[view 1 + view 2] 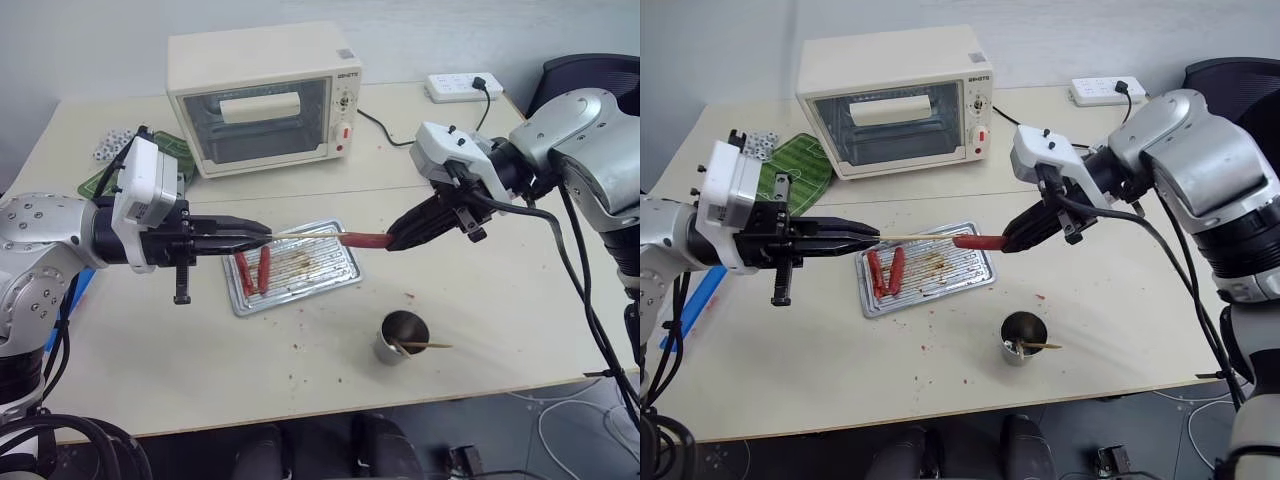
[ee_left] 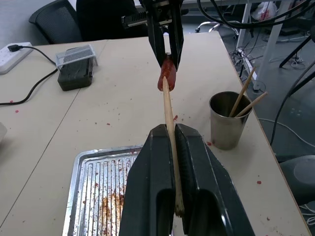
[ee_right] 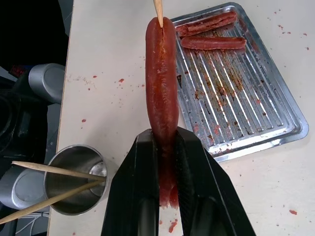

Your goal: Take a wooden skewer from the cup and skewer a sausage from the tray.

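Note:
My left gripper (image 1: 262,235) is shut on a wooden skewer (image 1: 305,232), held level and pointing right over the tray (image 1: 290,300). My right gripper (image 1: 395,240) is shut on one end of a red-brown sausage (image 1: 365,239), held level toward the skewer. In the left wrist view the skewer (image 2: 169,108) tip meets the free end of the sausage (image 2: 167,78); the right wrist view shows the tip at the sausage (image 3: 161,88) end. Two more sausages (image 1: 254,270) lie at the tray's left end. The cup (image 1: 402,335) stands in front of the tray with spare skewers (image 1: 425,346) in it.
A cream toaster oven (image 1: 262,95) stands at the back of the table, its cable running to a power strip (image 1: 462,86). A green mat (image 1: 165,150) lies at the back left. A black chair (image 1: 585,70) is behind the right arm. Red crumbs dot the table.

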Available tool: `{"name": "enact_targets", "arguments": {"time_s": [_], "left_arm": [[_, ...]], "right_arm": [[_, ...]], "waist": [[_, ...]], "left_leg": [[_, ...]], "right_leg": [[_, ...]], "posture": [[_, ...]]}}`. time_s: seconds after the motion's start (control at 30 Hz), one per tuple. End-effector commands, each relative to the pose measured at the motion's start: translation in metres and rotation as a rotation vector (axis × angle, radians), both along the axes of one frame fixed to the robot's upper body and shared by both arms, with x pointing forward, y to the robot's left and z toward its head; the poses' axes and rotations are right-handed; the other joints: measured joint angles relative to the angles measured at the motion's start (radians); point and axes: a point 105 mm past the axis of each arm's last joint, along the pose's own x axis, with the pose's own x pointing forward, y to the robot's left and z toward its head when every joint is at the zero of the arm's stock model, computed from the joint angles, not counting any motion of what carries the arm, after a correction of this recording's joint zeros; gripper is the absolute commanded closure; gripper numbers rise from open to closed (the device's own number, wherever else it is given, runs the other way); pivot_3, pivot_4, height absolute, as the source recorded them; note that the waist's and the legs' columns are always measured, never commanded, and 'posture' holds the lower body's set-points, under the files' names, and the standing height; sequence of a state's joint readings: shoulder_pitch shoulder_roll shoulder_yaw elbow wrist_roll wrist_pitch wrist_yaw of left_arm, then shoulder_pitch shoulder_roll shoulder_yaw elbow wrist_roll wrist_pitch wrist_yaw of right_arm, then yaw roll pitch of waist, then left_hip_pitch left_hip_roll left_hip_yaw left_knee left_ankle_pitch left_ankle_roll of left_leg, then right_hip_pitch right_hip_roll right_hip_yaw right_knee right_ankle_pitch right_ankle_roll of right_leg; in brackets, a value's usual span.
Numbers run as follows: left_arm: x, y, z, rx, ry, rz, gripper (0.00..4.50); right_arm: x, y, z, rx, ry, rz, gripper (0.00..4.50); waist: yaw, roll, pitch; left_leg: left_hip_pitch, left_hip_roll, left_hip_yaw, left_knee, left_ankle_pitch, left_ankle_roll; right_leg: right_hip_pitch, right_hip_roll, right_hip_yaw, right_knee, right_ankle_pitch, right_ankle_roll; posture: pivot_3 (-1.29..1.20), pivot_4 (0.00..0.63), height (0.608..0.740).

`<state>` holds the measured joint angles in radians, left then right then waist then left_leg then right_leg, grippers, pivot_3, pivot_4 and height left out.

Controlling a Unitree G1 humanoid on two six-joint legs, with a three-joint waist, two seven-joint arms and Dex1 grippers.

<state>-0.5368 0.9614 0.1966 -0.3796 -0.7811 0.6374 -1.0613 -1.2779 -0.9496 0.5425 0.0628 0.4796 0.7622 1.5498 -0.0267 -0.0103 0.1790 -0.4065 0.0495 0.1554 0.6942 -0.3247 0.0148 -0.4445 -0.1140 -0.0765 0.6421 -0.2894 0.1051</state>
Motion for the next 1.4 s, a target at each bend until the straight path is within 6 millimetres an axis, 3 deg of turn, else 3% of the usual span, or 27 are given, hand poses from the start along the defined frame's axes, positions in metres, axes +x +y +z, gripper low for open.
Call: {"name": "enact_targets", "arguments": {"time_s": [0.03, 0.57, 1.37, 1.4], "left_arm": [[-0.003, 0.007, 0.006, 0.014, -0.031, 0.022, 4.5], [-0.002, 0.003, 0.004, 0.005, -0.036, 0.017, 4.5], [0.009, -0.026, 0.002, -0.007, -0.044, -0.1, 4.5], [0.009, -0.024, 0.001, -0.007, -0.042, -0.089, 4.5]], "right_arm": [[-0.008, -0.004, 0.017, 0.016, -0.027, 0.042, 4.15], [-0.011, -0.001, 0.018, 0.023, -0.021, 0.056, 4.15], [-0.034, 0.024, 0.03, 0.062, -0.065, 0.221, 4.15], [-0.032, 0.023, 0.03, 0.06, -0.076, 0.209, 3.9]], "waist": [[0.0, 0.0, 0.0], [0.0, 0.0, 0.0], [0.002, 0.0, 0.0], [0.001, 0.0, 0.0]], "left_leg": [[0.0, 0.0, 0.0, 0.0, 0.0, 0.0], [0.0, 0.0, 0.0, 0.0, 0.0, 0.0], [0.0, 0.0, 0.0, 0.002, 0.0, 0.0], [0.0, 0.0, 0.0, 0.002, 0.0, 0.0]], "right_leg": [[0.0, 0.0, 0.0, 0.0, 0.0, 0.0], [0.0, 0.0, 0.0, 0.0, 0.0, 0.0], [0.0, 0.0, 0.0, 0.001, 0.0, 0.0], [0.0, 0.0, 0.0, 0.001, 0.0, 0.0]], "posture": [[0.0, 0.15, 0.74], [0.0, 0.15, 0.74], [0.0, 0.15, 0.74], [0.0, 0.15, 0.74]]}}
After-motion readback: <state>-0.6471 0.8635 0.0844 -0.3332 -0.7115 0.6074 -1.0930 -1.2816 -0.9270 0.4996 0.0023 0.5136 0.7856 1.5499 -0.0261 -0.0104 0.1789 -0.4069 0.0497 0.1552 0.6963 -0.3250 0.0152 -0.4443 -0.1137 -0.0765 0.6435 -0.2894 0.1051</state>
